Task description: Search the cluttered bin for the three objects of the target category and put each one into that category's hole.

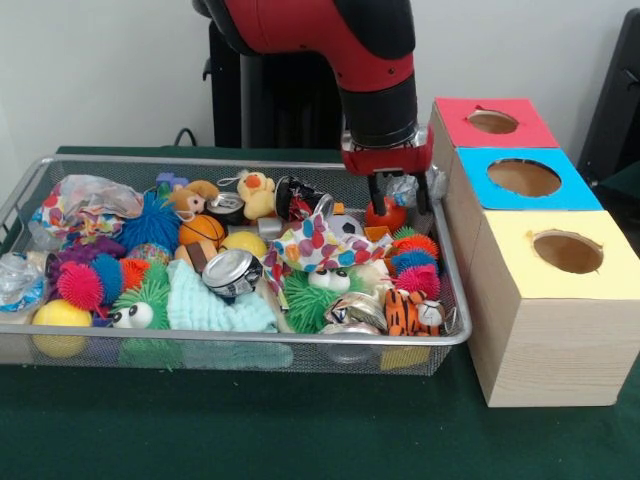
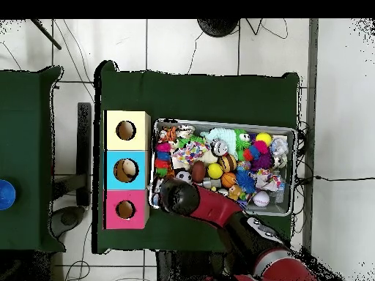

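The cluttered bin (image 1: pixel 250 338) is a shallow silver wire-mesh basket heaped with toys, balls and cans; it also shows in the overhead view (image 2: pixel 294 170). My gripper (image 1: pixel 398 204) hangs low over the bin's far right corner, next to the boxes. Its fingers (image 1: pixel 373 188) stand apart, with a crumpled silver piece (image 1: pixel 405 187) between them and an orange-red ball (image 1: pixel 386 216) just under one finger. In the overhead view the arm (image 2: pixel 180 196) hides the gripper. Three wooden boxes with holes stand beside the bin: red (image 1: pixel 492 121), blue (image 1: pixel 524 177) and yellow (image 1: pixel 567 251).
The bin holds spiky balls (image 1: pixel 80 285), a basketball (image 1: pixel 202 230), a yellow duck (image 1: pixel 257 190), a silver can (image 1: pixel 232 272), a tiger toy (image 1: pixel 410 312) and a teal cloth (image 1: pixel 215 308). In the overhead view a tan object shows inside the blue box's hole (image 2: pixel 128 170). Green cloth (image 1: pixel 300 420) covers the table.
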Motion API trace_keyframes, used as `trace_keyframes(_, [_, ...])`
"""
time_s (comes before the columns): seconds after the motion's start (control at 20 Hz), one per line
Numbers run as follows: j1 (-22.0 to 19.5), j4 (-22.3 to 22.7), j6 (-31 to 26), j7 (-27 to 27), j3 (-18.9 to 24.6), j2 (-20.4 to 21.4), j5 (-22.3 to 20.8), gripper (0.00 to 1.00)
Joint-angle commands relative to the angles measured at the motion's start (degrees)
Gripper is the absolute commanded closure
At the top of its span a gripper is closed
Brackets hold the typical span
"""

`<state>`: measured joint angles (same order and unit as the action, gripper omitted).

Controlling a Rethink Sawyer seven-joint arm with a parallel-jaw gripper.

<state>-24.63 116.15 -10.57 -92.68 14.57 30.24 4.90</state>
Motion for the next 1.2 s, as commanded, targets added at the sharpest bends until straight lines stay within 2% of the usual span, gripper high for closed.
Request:
trace_keyframes(0.05, [-0.74, 3.71, -9.93, -6.82, 7.61, -2.92, 1.67, 0.0])
trace_keyframes(0.55, [0.69, 2.9, -14.76, -7.42, 6.42, -1.36, 2.63, 0.0])
trace_keyframes(0.75, [2.8, 1.25, -16.89, -7.39, 4.28, -0.84, 2.2, 0.0])
trace_keyframes(1.0, [7.14, -3.14, -22.27, -7.26, -0.26, -0.05, 1.07, 0.0])
trace_keyframes(1.2, [6.91, -5.25, -23.25, -6.36, 0.61, -1.47, 1.73, 0.0])
